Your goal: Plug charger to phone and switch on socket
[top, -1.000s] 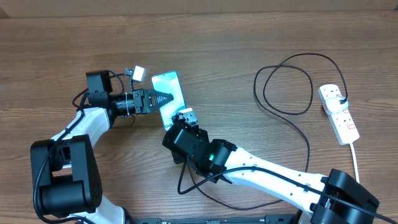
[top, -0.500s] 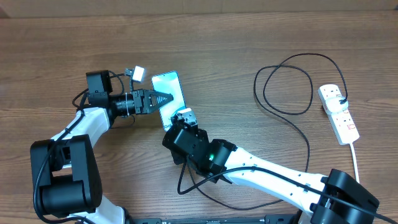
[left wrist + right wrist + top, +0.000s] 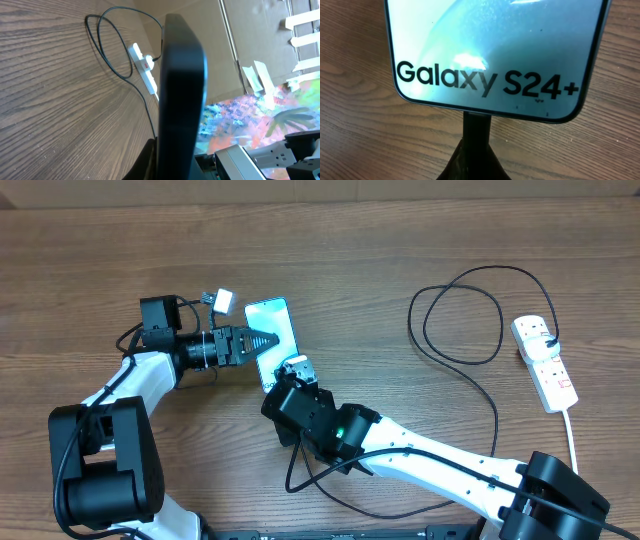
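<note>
Two arms meet at the phone point(image 3: 281, 315), which sits at about 10 o'clock from the worktop point(image 3: 400, 250) centre, screen up and lit, long axis running roughly 12 to 6. Left arm comes out of the 8 o'clock corner, forearm bent up, wrist level and pointing to 3 o'clock. Left hand point(image 3: 262, 339) is rolled on its side, fingers clamped on the phone's 9 o'clock long edge; left wrist view shows the phone edge-on, filling the middle of the view. Right arm stretches low across the worktop from the 5 o'clock corner toward 10 o'clock, wrist just off the phone's 6 o'clock end. Right hand point(image 3: 292, 370) has its fingers together on the charger point(image 3: 496, 420) tip. In the right wrist view that black tip point(image 3: 477, 127) stands straight up against the phone's "Galaxy S24+" end, touching the edge; seated or not, cannot tell. Charger cable loops at 2 o'clock, then runs down and under the right arm. Socket point(image 3: 545, 365) lies at the 3 o'clock edge, well apart from both hands, the cable's other end at its 12 o'clock end.
</note>
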Available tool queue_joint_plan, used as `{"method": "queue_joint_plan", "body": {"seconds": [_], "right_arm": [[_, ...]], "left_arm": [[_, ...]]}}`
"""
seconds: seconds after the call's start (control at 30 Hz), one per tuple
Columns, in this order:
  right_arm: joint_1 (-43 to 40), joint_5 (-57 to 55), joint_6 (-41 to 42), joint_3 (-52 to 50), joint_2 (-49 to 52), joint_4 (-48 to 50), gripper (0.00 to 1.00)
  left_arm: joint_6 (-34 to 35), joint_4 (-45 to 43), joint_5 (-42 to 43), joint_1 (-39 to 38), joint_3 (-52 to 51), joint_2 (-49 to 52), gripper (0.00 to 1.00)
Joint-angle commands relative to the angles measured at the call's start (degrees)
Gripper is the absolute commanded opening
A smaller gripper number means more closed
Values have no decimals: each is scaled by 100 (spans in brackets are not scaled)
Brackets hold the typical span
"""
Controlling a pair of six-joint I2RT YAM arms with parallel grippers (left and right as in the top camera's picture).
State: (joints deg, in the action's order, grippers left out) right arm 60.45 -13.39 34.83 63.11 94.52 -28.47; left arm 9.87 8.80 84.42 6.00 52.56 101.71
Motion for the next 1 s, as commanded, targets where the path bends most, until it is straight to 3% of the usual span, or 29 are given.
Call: {"method": "queue_joint_plan", "body": {"seconds": [0.0,0.6,0.97], "right_arm": [[-107,-326,-83,415,-33,308,4],[-240,-249,-83,426,-33,393,4],[-240,599,-81,426,-111,2,35]], "left_arm": [[-116,175,623,-116,-33,-46,4],[-136,186,623,-116,-33,-46,4],[-133,166,538,-116,-33,-46,4]]}}
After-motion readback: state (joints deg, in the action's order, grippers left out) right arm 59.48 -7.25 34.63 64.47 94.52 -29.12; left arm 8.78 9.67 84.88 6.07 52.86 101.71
